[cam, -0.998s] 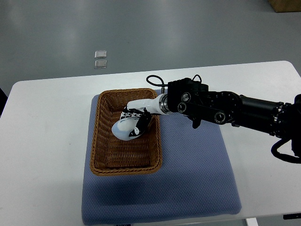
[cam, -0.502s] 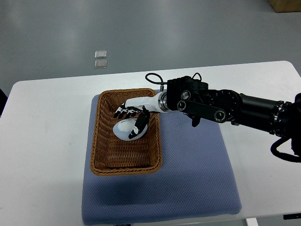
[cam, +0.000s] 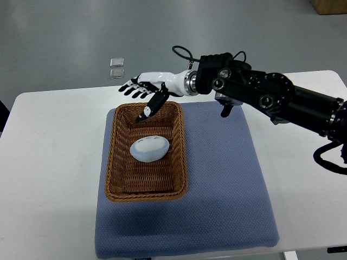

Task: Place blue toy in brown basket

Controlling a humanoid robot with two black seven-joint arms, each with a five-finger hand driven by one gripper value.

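Note:
A pale blue egg-shaped toy (cam: 149, 149) lies inside the brown wicker basket (cam: 115, 162), around its middle. My right hand (cam: 142, 93) is above the basket's far rim, lifted clear of the toy, its white and black fingers (cam: 130, 85) spread and holding nothing. Its black arm reaches in from the right edge. The left arm does not show.
The basket stands on a blue-grey mat (cam: 227, 189) spread over the white table (cam: 49, 162). Two small clear packets (cam: 116, 67) lie on the grey floor beyond the table's far edge.
The right hand let go of the blue toy, which now rests in the basket, then rose and pulled back toward the basket's far rim with its fingers spread.

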